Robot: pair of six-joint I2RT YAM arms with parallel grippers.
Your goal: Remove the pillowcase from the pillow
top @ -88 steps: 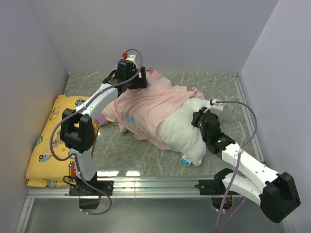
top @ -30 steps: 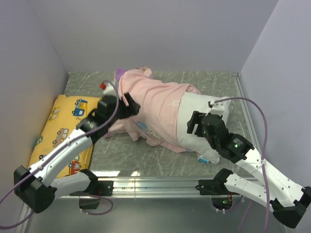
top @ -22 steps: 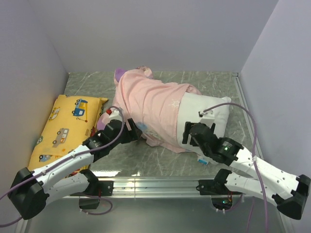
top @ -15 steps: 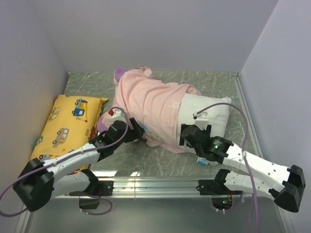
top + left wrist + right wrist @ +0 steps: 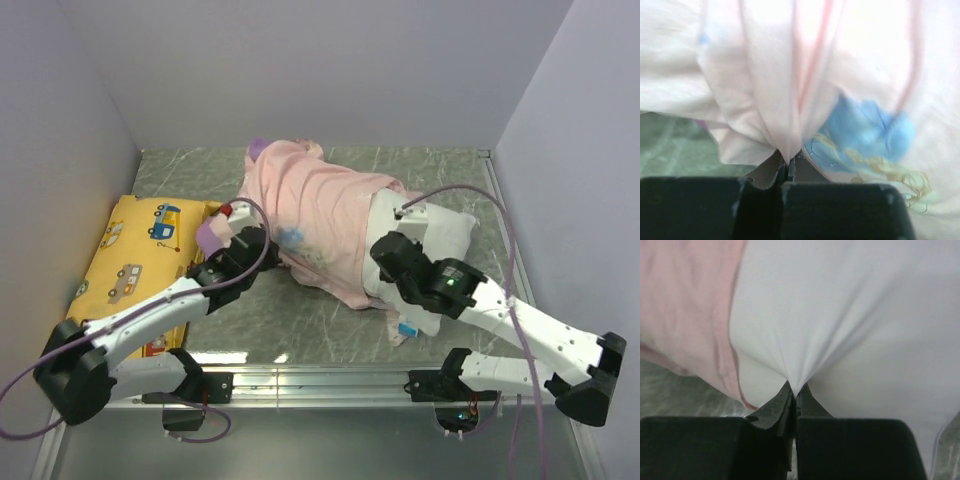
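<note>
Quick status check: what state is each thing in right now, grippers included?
pillowcase: bunched, partly on, covering the pillow's left part.
pillow: right end bare, the rest inside the cover.
left gripper: shut on a pillowcase fold.
right gripper: shut on the pillow's white fabric.
yellow cushion: lying flat by the left wall.

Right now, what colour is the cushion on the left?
The cushion is yellow with cartoon vehicles; the top external view shows it.

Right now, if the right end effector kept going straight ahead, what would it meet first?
The pillow; the right end effector is shut on its white fabric, so it would likely just press deeper in.
</note>
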